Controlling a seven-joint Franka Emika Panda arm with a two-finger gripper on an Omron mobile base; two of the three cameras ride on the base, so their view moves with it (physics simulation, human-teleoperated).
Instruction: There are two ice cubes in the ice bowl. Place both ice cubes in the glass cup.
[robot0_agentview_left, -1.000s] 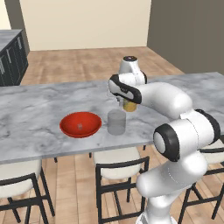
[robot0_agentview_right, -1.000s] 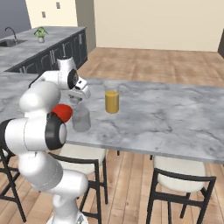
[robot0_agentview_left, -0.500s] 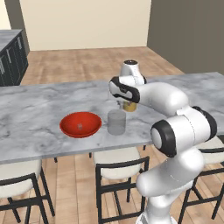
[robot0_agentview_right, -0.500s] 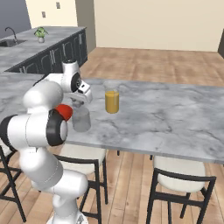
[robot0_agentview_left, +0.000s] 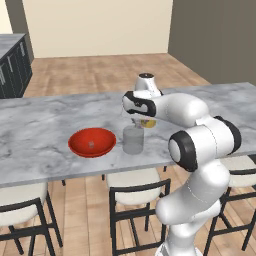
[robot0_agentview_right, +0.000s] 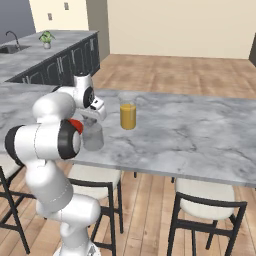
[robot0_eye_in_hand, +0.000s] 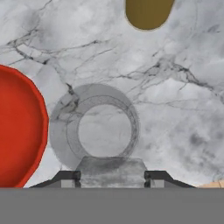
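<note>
End effector (robot0_eye_in_hand: 112, 177) pinches a pale translucent ice cube (robot0_eye_in_hand: 112, 171) above the clear cylindrical glass cup (robot0_eye_in_hand: 94, 127); glossy red bowl (robot0_eye_in_hand: 17, 127) beside.

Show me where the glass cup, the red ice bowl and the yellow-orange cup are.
glass cup (robot0_eye_in_hand: 94, 131), hand view, on its clear bottom seen from above.
red ice bowl (robot0_agentview_left: 85, 142), left base view, on its inner wall.
yellow-orange cup (robot0_agentview_right: 128, 115), right base view, on its side.

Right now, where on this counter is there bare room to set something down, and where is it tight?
The marble counter is bare to the right of the orange cup, and also left of the ice bowl. It is crowded in the middle: the ice bowl, the glass cup and the orange cup sit close together, with the gripper over the glass cup.
</note>
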